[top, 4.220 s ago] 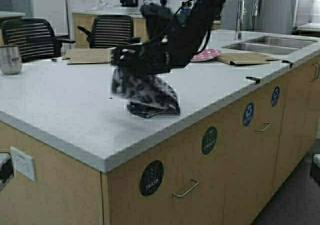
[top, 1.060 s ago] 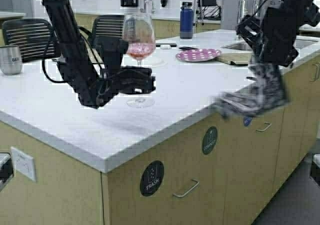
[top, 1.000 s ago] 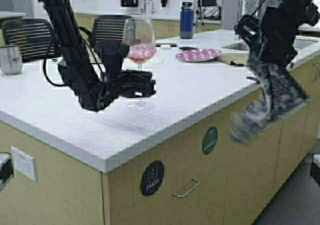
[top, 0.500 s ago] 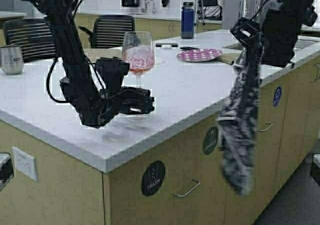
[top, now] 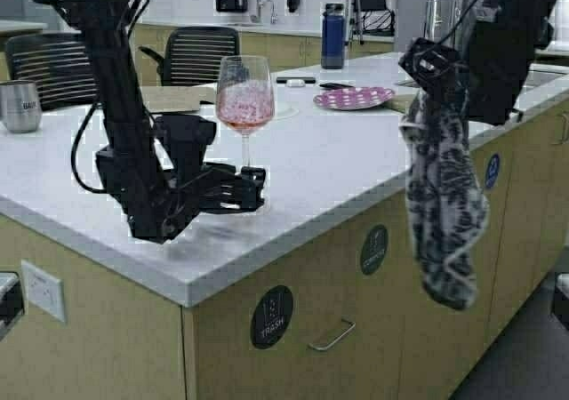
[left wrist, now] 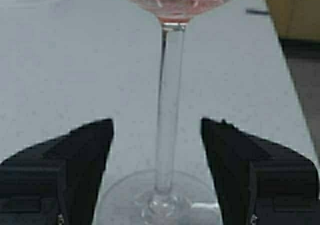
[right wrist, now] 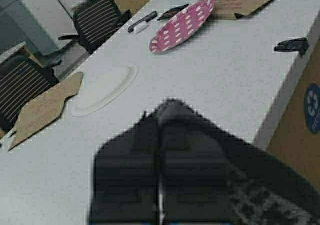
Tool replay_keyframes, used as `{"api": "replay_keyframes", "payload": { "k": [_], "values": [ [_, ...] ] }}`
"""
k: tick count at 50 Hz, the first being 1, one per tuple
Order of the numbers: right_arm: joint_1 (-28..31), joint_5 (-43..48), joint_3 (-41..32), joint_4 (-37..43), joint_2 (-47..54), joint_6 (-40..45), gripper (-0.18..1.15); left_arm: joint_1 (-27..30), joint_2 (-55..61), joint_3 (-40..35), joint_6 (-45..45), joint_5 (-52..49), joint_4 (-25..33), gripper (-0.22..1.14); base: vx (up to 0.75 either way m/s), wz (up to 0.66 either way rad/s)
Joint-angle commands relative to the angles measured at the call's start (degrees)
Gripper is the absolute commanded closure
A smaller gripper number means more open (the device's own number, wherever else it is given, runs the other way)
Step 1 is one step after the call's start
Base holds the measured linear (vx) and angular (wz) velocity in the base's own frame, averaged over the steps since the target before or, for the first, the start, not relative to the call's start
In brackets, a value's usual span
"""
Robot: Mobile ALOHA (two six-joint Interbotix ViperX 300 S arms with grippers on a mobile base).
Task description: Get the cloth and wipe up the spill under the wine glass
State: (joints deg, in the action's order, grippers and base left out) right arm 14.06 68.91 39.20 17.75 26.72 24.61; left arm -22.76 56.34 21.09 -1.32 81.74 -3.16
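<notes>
The wine glass [top: 244, 98], holding pink liquid, stands upright with its foot on the white counter [top: 356, 160]. My left gripper [top: 253, 189] is open low around its stem. In the left wrist view the stem [left wrist: 169, 85] rises between the two fingers [left wrist: 80, 155], with gaps on both sides. My right gripper [top: 433, 62] is shut on the cloth [top: 442, 196], a dark floral towel hanging limp beyond the counter's right front edge. The right wrist view shows that gripper [right wrist: 161, 135] with its fingers pressed together and cloth [right wrist: 270, 200] beside them. No spill can be made out.
A steel tumbler [top: 18, 105] stands far left. Tan napkins [top: 169, 100], a white paper plate [right wrist: 104, 90], a pink dotted plate [top: 353, 98] and a blue bottle [top: 332, 36] lie farther back. Two chairs [top: 200, 53] stand behind the counter, and cabinet fronts [top: 373, 249] drop below its edge.
The wine glass has come down from its raised position onto the counter. The cloth, flung sideways earlier, has swung down and hangs straight from my right gripper, which has moved far to the right.
</notes>
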Motion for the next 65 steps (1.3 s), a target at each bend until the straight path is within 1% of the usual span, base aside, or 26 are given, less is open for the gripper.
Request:
{"api": "replay_keyframes", "payload": {
  "k": [1,6,14,21,26,35,41,48,53,57,65],
  "values": [
    [0.1,1.0,2.1,-1.4,-2.5,0.0,0.92,-0.1,-5.6,7.1,-0.1,5.4,0.3,0.02,0.00,0.00],
    [0.8,1.0,5.4,-5.2,-3.7,-0.3,0.92,-0.1,-8.9,14.2,-0.1,8.4,0.4,0.02,0.00,0.00],
    [2.9,1.0,10.3,-15.2,-5.5,-1.2,0.92,-0.2,-14.3,25.8,-0.3,10.5,0.1,0.02,0.00,0.00],
    [4.3,-0.4,12.4,-19.9,-7.6,-3.1,0.92,-0.3,-19.7,34.5,-0.2,10.6,0.0,0.02,0.00,0.00],
    [4.5,-5.2,13.7,-22.4,-9.9,-4.3,0.92,-0.3,-24.0,40.0,-0.4,10.1,0.0,0.02,0.00,0.00],
    [4.6,-19.3,14.3,-26.0,-16.5,-8.5,0.92,-0.3,-32.1,46.9,-0.4,7.0,0.2,0.02,0.00,0.00],
    [4.5,-28.7,14.0,-27.2,-22.2,-10.5,0.92,-0.3,-37.6,49.0,-0.4,3.8,0.2,0.02,0.00,0.00],
    [4.6,-35.6,13.3,-27.3,-28.7,-11.3,0.92,-0.3,-45.6,49.0,-0.7,-2.7,0.0,0.02,0.00,0.00],
    [4.5,-39.8,12.2,-27.7,-32.8,-11.4,0.92,-0.3,-52.6,47.8,-0.6,-9.8,0.0,0.02,0.00,0.00],
    [4.6,-42.8,10.9,-28.4,-35.4,-11.4,0.92,-0.3,-58.9,45.9,-0.6,-17.6,0.0,0.02,0.00,0.00],
    [4.6,-47.5,8.0,-29.9,-39.3,-11.4,0.92,-0.3,-69.5,40.6,-0.7,-32.3,0.0,0.02,0.00,0.00]
  ]
}}
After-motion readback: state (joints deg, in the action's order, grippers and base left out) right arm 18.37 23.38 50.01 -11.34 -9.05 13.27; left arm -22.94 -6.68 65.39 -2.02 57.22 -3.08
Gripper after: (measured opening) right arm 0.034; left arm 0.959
